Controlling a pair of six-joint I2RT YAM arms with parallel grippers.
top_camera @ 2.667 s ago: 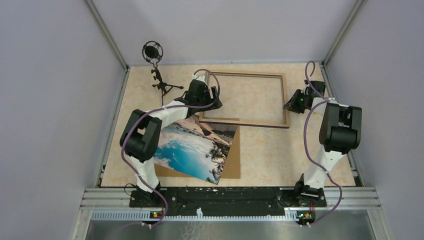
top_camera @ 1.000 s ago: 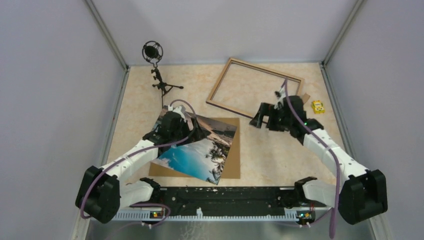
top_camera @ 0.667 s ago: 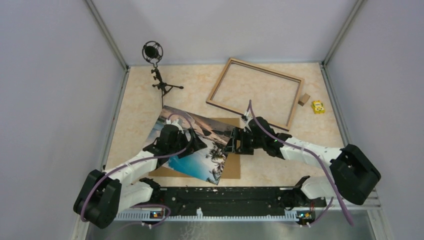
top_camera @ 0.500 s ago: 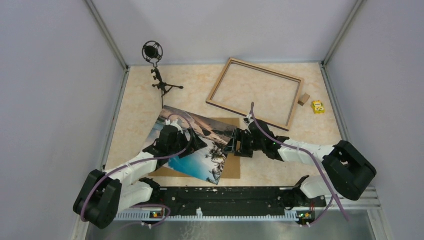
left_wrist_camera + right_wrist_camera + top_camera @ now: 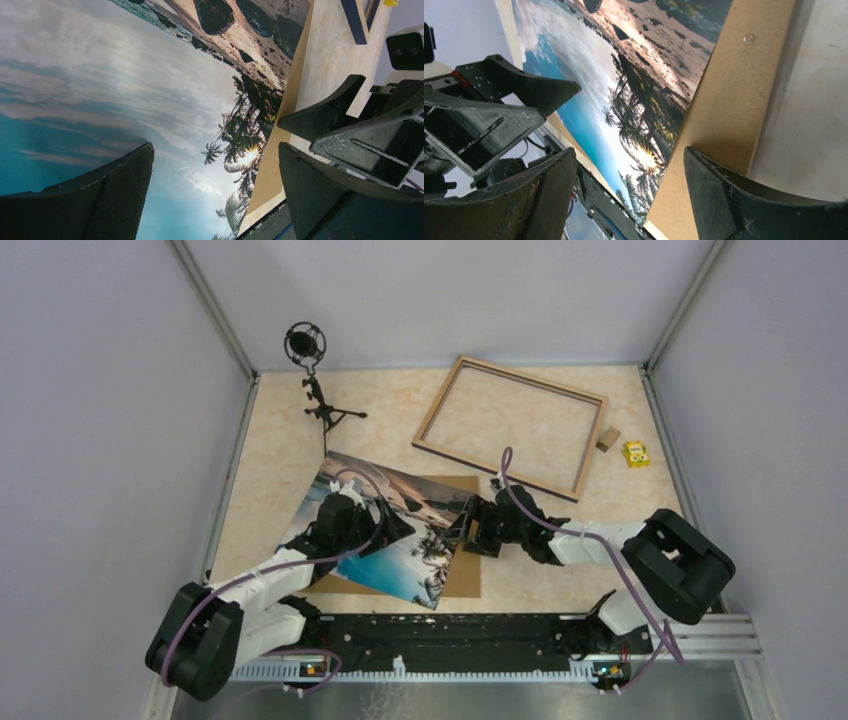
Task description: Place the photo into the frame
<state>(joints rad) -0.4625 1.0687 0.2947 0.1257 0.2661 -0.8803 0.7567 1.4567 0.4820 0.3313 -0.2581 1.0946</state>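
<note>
The photo (image 5: 392, 562) lies askew on a brown backing board (image 5: 468, 572) at the near left-centre of the table. My left gripper (image 5: 393, 525) hovers low over the photo's middle, open, with sky and palms between its fingers (image 5: 125, 195). My right gripper (image 5: 466, 531) is at the photo's right edge, open. Its jaws straddle the photo (image 5: 624, 75) edge and the board (image 5: 734, 100) without pinching either. The frame (image 5: 438, 401) lies flat and tilted at the back, light wood side up, with nothing inside it. Both grippers face each other across the photo (image 5: 125, 75).
A microphone on a small tripod (image 5: 322, 408) stands at the back left. A small wooden block (image 5: 607, 439) and a yellow object (image 5: 634, 453) lie right of the frame. Grey walls enclose the table; the arms' base rail (image 5: 450, 630) runs along the near edge.
The frame went from straight to tilted before the last second. My right arm swung from the frame down to the photo's right edge, jaws opening wide. The left gripper shifted slightly nearer over the photo.
</note>
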